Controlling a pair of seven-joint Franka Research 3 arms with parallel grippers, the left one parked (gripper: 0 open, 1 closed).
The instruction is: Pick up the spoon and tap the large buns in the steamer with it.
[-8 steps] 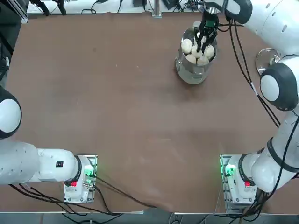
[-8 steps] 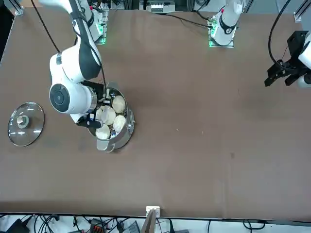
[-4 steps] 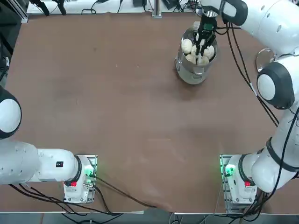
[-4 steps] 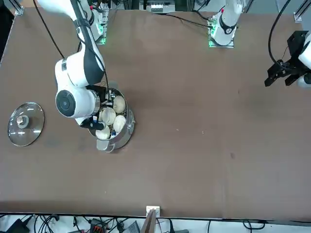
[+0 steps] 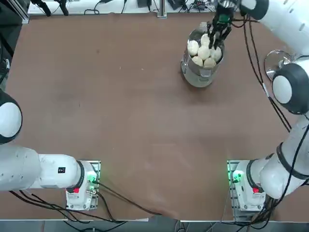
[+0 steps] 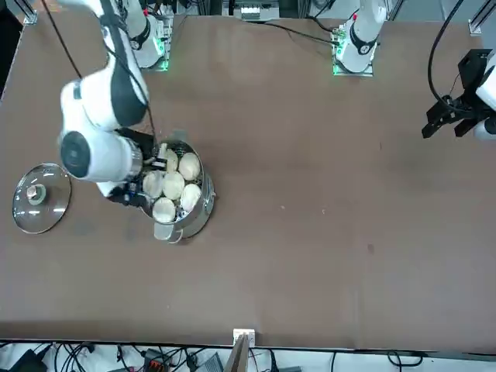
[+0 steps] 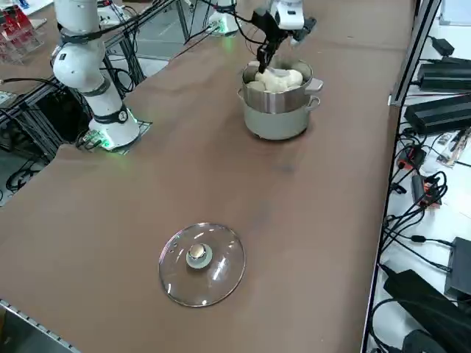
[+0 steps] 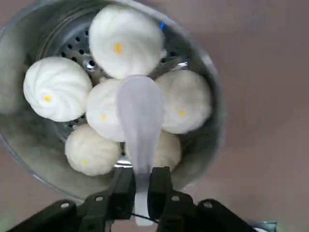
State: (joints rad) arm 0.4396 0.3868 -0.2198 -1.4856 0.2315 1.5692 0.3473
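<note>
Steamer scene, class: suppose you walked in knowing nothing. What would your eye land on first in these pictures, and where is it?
First, the steamer right of the table's centre, seen from the robot's side, packed with large buns. Right above them the right tool is shut on the spoon, whose bowl hangs over the middle bun. Off to the robot's right, a glass lid lies flat on the table.

Steamer (image 6: 191,221) sits on the table (image 6: 310,232), left of centre, holding the white buns (image 6: 172,186). Right arm's wrist housing overlaps the steamer's left rim; right gripper (image 6: 159,160) is over that side, fingers not discernible. Glass lid (image 6: 41,198) lies flat, further left, apart from the steamer.
</note>
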